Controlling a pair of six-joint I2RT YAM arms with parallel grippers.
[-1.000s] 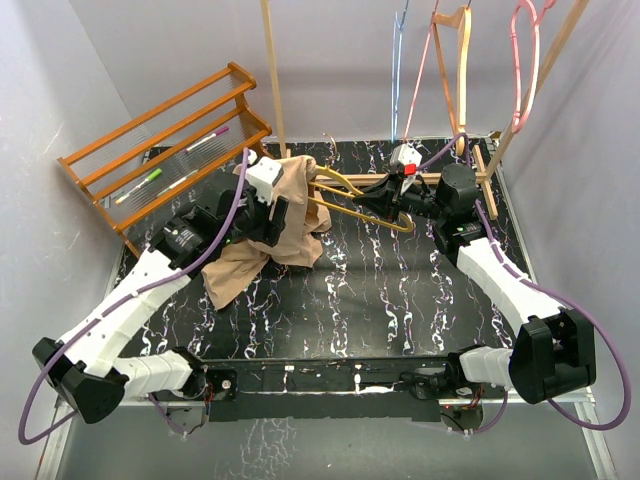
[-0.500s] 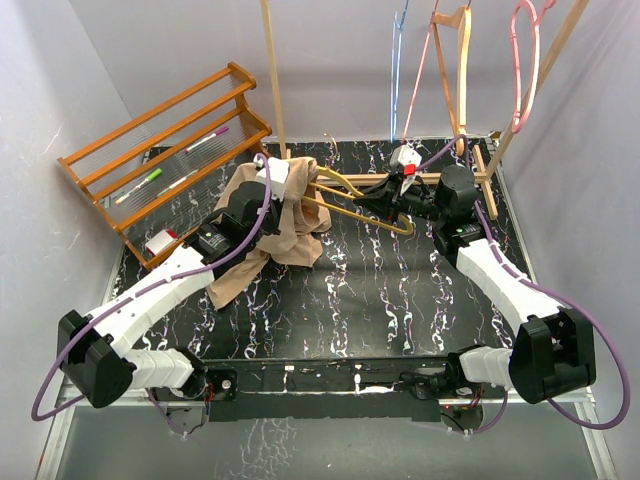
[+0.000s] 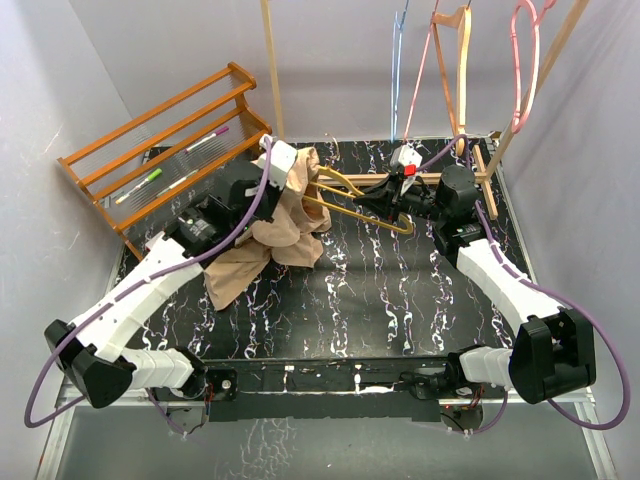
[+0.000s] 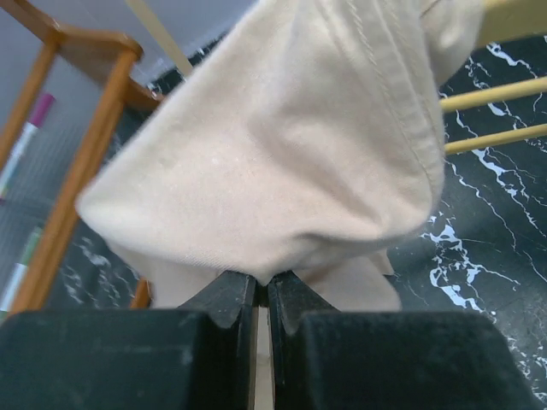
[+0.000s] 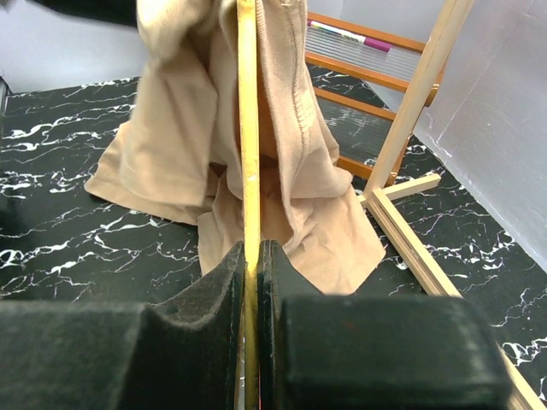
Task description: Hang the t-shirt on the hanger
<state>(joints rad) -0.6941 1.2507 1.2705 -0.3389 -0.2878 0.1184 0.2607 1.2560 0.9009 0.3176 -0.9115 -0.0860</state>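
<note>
The left gripper (image 4: 262,289), open a moment ago, now pinches the t-shirt (image 4: 273,154); the right gripper (image 5: 250,256) clamps the hanger (image 5: 248,128), so threading can probably begin.

Top view looks down from behind — wrist views closely share the t-shirt (image 4: 282,154).

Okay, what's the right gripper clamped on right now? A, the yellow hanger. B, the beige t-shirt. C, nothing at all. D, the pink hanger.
A: in the right wrist view the right gripper is shut on the thin bar of the yellow hanger, with the t-shirt draped farther along it.
</note>
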